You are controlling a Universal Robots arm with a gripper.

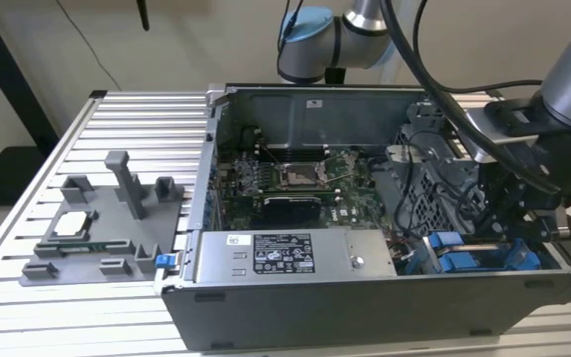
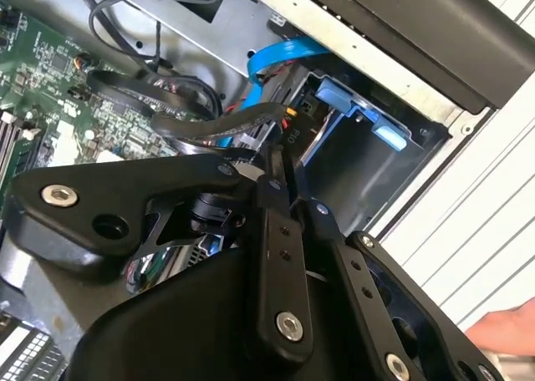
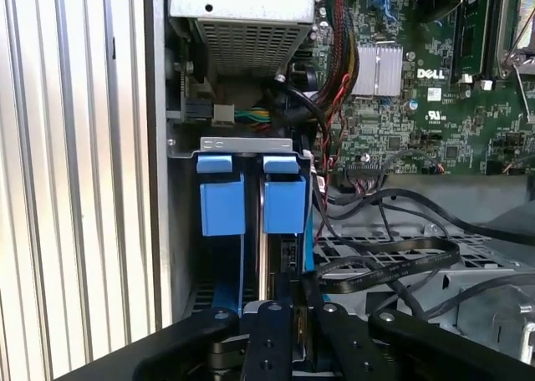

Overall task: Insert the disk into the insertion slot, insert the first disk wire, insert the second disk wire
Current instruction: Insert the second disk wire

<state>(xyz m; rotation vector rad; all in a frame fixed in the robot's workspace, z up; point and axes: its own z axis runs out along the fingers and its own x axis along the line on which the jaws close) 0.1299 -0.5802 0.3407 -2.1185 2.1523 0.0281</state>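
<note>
1. Exterior view: the gripper point(image 1: 516, 223) is down inside the open case point(image 1: 365, 297) at the view's right end, over the blue-railed slot point(image 1: 479, 256).
2. Second wrist view: its fingers point(image 2: 276, 168) are drawn narrow on a black wire point(image 2: 209, 129) at the slot point(image 2: 359, 139).
3. First wrist view: the disk point(image 3: 284, 201) stands in the slot point(image 3: 226, 193), with the fingers point(image 3: 272, 314) just beside it.

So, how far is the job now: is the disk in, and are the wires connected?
Looks done: the disk, seen by its blue carrier, sits in the insertion slot. In hand: the gripper appears shut on a black wire at the disk's end. Left: I cannot see either wire plugged in yet.
</note>
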